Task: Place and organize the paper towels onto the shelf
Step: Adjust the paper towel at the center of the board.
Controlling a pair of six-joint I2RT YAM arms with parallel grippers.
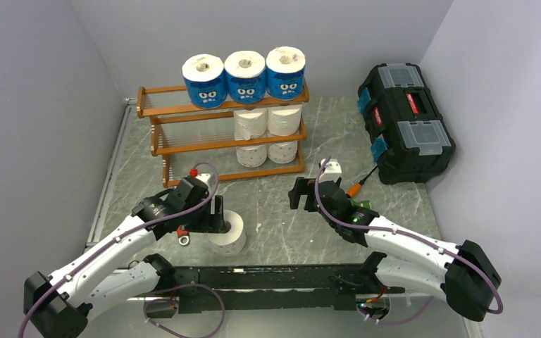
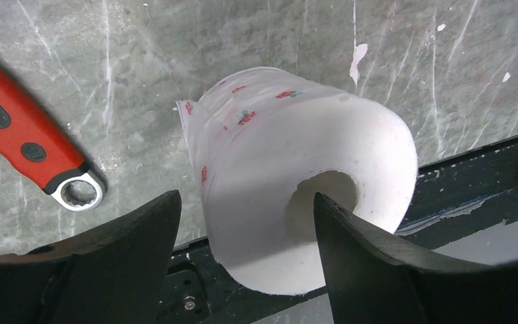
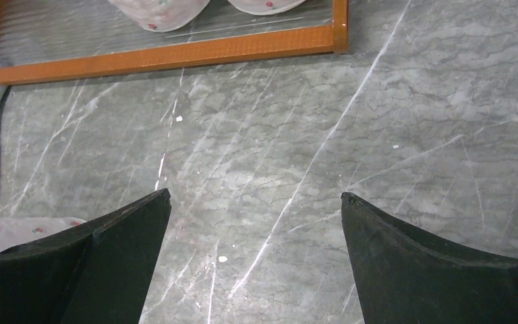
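Orange shelf: seven rolls; left fingers open astride loose roll, right fingers open.

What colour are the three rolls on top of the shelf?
Blue wrappers with cartoon faces and white paper tops; clearest in the top external view.

A roll of soft, matt white paper, dotted with small red print, contrasts with the table, a smooth grey marble-look top with white veins and a dull sheen. The shelf is orange-brown wood under a glossy varnish. Three paper towels wear slick blue wrappers. The wrench pairs a red grip with a bright polished metal ring. The toolbox is matt black plastic with clear lids. The fingers of the left gripper look like matt black plastic.
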